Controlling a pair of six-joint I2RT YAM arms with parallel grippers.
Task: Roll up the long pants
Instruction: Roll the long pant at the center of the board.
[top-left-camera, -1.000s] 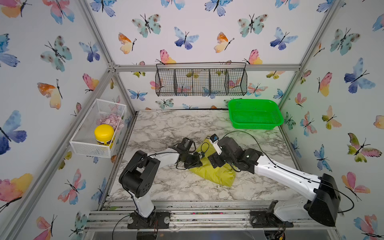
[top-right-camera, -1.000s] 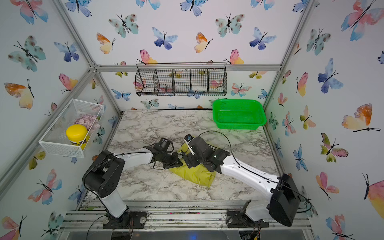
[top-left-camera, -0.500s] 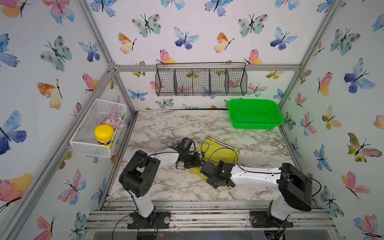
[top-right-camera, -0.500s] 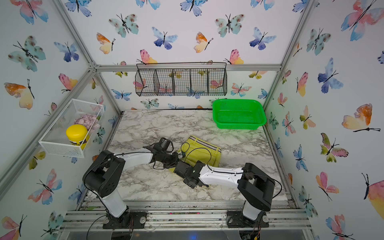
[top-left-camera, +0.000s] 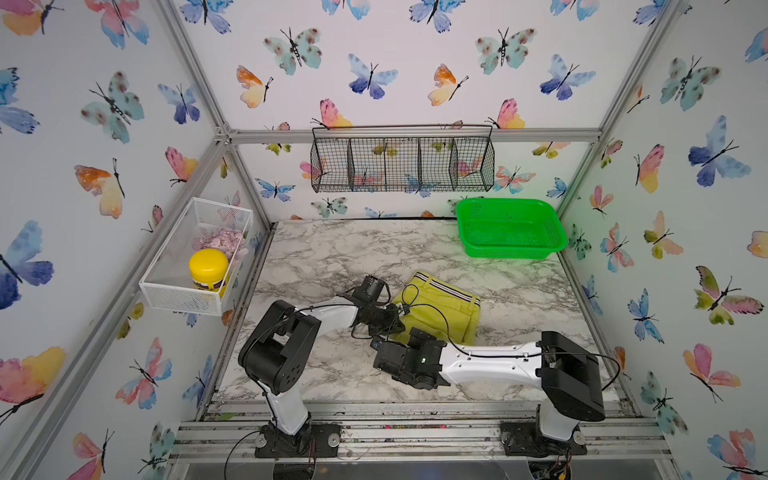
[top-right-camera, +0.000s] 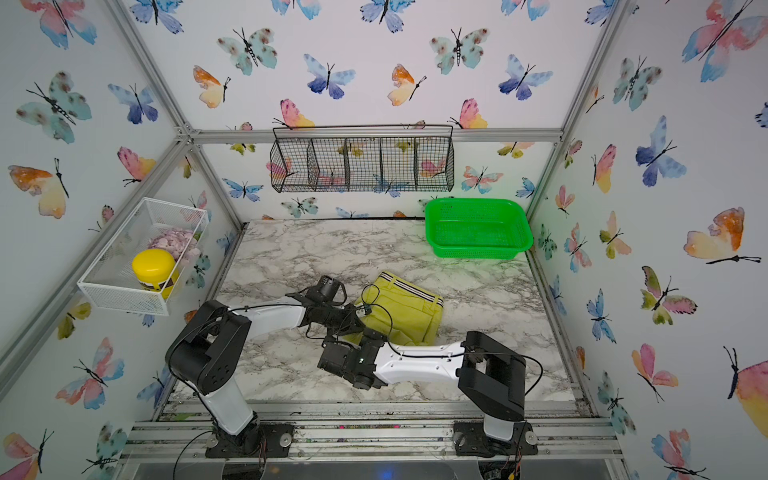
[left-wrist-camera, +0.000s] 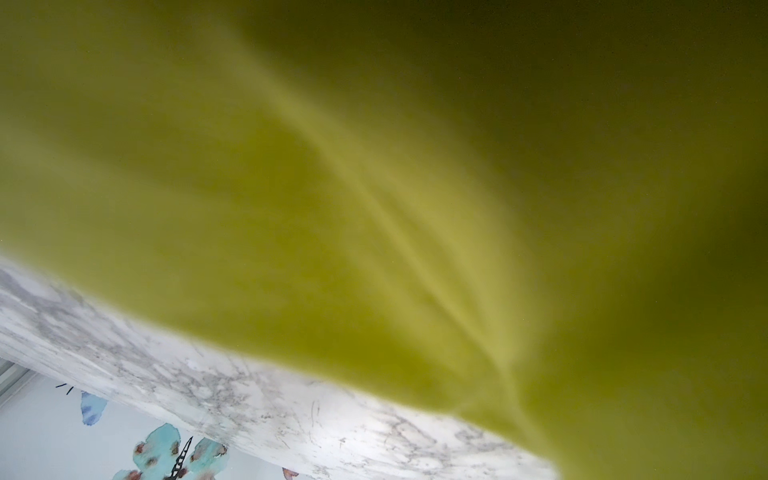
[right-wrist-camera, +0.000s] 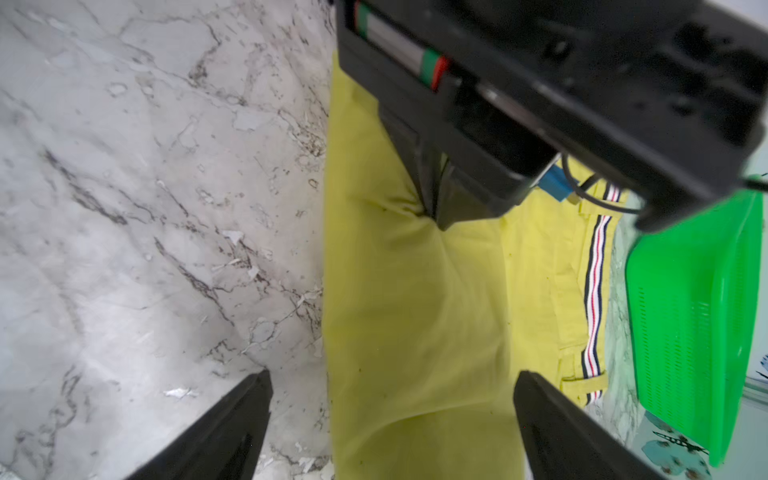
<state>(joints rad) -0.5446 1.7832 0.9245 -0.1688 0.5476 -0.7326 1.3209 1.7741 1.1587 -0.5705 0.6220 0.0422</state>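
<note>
The long pants (top-left-camera: 446, 311) (top-right-camera: 405, 311) lie folded into a yellow-green pad on the marble table (top-left-camera: 332, 257), striped waistband (top-left-camera: 451, 289) on the far side. My left gripper (top-left-camera: 395, 322) (top-right-camera: 353, 322) is shut on the pad's left edge. The right wrist view shows its tips (right-wrist-camera: 436, 212) pinching a pucker of cloth. Yellow-green cloth (left-wrist-camera: 374, 187) fills the left wrist view and hides those jaws. My right gripper (top-left-camera: 386, 349) (right-wrist-camera: 392, 415) hangs low at the pad's near left corner, open. One finger (right-wrist-camera: 232, 419) is over marble, the other finger (right-wrist-camera: 552, 424) over cloth.
A bright green plastic basket (top-left-camera: 511, 228) stands at the back right. A black wire rack (top-left-camera: 401, 164) hangs on the back wall. A white wire basket (top-left-camera: 195, 257) on the left wall holds a yellow-lidded jar (top-left-camera: 208, 266). A black cable (top-left-camera: 432, 309) loops over the pants.
My right arm has pulled back from over the pants to the near side and dropped low, uncovering the folded pad and waistband. Its jaws stay open. The left arm has not moved.
</note>
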